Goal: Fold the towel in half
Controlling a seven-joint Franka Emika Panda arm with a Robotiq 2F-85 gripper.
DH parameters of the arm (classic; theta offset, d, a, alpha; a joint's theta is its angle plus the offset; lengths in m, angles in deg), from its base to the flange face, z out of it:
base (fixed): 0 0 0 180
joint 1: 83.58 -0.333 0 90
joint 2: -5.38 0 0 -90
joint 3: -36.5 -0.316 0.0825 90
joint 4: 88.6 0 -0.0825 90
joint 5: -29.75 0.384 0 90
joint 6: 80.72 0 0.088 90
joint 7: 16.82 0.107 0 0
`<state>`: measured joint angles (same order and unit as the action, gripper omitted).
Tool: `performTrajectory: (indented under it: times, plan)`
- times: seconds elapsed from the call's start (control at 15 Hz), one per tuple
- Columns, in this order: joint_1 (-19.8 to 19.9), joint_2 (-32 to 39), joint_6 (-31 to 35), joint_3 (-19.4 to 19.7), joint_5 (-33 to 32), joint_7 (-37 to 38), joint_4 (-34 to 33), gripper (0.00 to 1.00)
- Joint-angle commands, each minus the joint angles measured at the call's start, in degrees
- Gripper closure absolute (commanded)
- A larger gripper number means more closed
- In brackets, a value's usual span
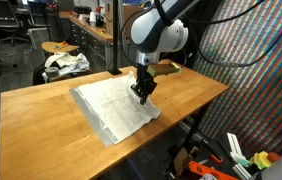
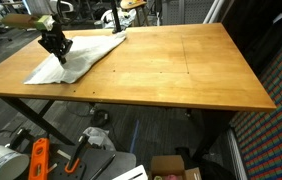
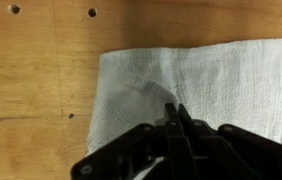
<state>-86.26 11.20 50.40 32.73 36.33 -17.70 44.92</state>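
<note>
Gripper [image 1: 142, 93] points straight down, arm [image 1: 156, 35] arched above it over table [image 1: 41, 115]. Upper arm cut off by frame; fingertips visible in wrist view, pinching towel [image 1: 109, 108]. Jaws pressed together, tips at its surface near edge. Towel lies spread, wrinkled, near table edge in both exterior views.

You see your towel [image 1: 109, 108] as a thin white cloth with a grey edge. It is spread mostly flat, lightly creased, and lies askew on the wooden table [image 1: 36, 125] near one end.
</note>
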Motion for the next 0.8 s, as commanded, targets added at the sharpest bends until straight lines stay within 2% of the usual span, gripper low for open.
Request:
performTrajectory:
  times: [0.0, 0.27, 0.47, 0.73]
  plan:
    - [-0.4, -5.1, 0.6, -0.9, 3.4, -3.8, 4.3, 0.99]
    - [-1.5, -7.9, 2.3, -1.8, 5.0, -5.4, 8.0, 0.99]
    - [-2.5, -10.1, 6.8, -2.4, 8.6, -7.0, 11.0, 0.99]
    - [-2.7, -10.0, 7.9, -1.5, 13.9, -7.4, 8.8, 0.99]
